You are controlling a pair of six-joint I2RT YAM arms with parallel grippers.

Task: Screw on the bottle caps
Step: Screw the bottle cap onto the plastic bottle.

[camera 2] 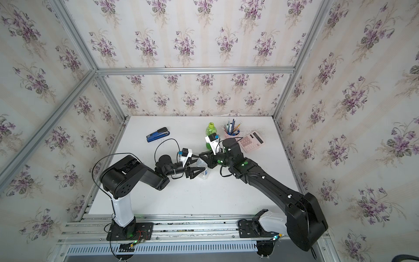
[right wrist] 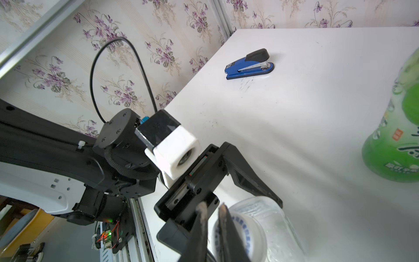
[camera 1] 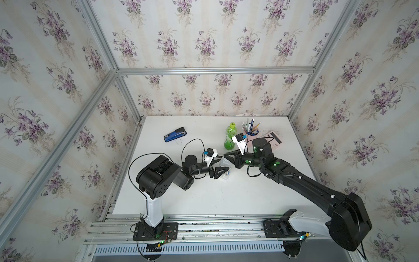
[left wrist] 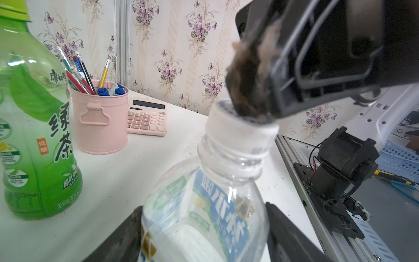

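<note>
The green bottle (camera 1: 230,138) near the back edge of the table (camera 1: 204,197) already wears its yellow-green cap (camera 1: 232,125). Mid-table the left gripper (camera 1: 225,163) clasps the clear bottle (left wrist: 204,215) by its body while the right gripper (right wrist: 212,207), fingers (right wrist: 200,226) pressed together, touches the white cap (left wrist: 240,133) sitting on its neck, seemingly not yet tight. Bare table toward the front edge leaves room.

The green bottle (left wrist: 38,127), near the back edge of the table (camera 1: 204,199), reads 绿茶 in large dark characters, with 康师傅 above and a small orange tag 低糖. On the clear bottle (left wrist: 204,215) the blue label print is too blurred to read. The pink calculator (left wrist: 147,118) by the back right corner shows digit keys, 00 among them.
</note>
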